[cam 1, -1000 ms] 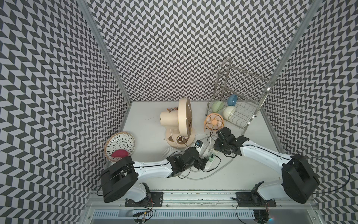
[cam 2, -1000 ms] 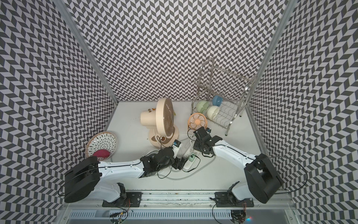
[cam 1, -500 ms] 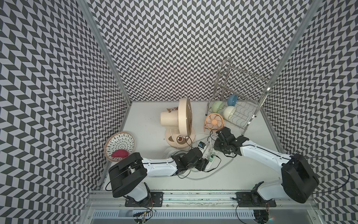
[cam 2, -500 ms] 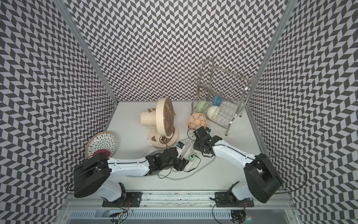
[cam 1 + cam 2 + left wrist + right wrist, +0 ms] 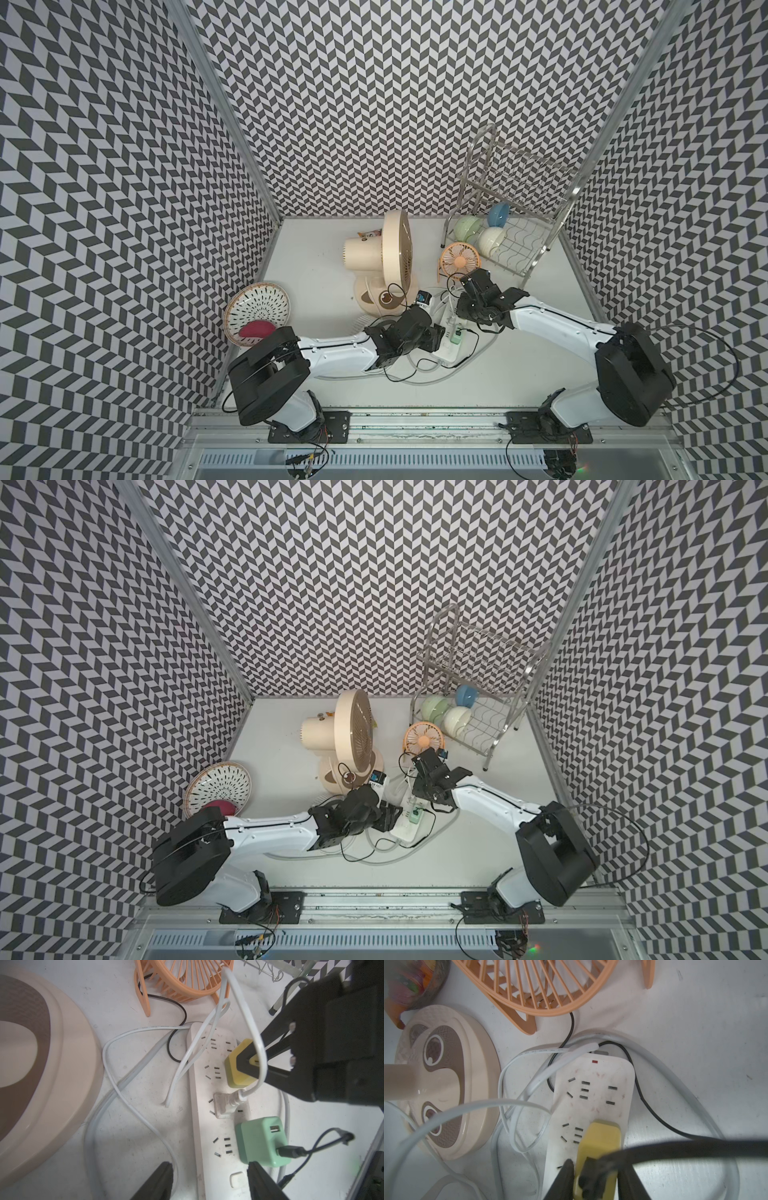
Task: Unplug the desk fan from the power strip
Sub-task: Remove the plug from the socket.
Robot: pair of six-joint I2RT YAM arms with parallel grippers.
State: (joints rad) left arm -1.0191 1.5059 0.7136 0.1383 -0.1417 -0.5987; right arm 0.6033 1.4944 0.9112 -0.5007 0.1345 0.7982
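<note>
Power strip (image 5: 445,354): flat on the white table (image 5: 316,266), about mid-table and running near to far. It lies just right of the cream fan's base, with the orange desk fan just beyond its far end. A small red mark shows at that far end in the right wrist view.
Right gripper (image 5: 595,1169): reaches in from the right, low over the middle of the strip. Its two black fingers pinch the yellow adapter, one on each side.
Yellow adapter (image 5: 236,1078): seated in the strip, with a black cable plugged into it.
Left gripper (image 5: 209,1165): comes in low from the left at the strip's near end. The jaws stand apart with one finger either side of the strip, holding nothing — a thin white cord lies between one finger and the strip's edge.
Mint adapter (image 5: 259,1140): plugged in towards the near end, with a dark USB lead in its side. It sits just beside one finger of the left gripper.
White flat plug (image 5: 222,1105): in the socket between the yellow and mint adapters; its white cord arches up over the yellow one.
Orange desk fan (image 5: 459,261): small and standing — a thin black lead runs from its foot round the strip's far end.
Cream fan (image 5: 395,257): large and upright, left of the strip.
Dish rack (image 5: 517,249): in the far right corner, with three bowls in it.
Patterned plate (image 5: 257,307): near left, by the wall, with something red on it.
</note>
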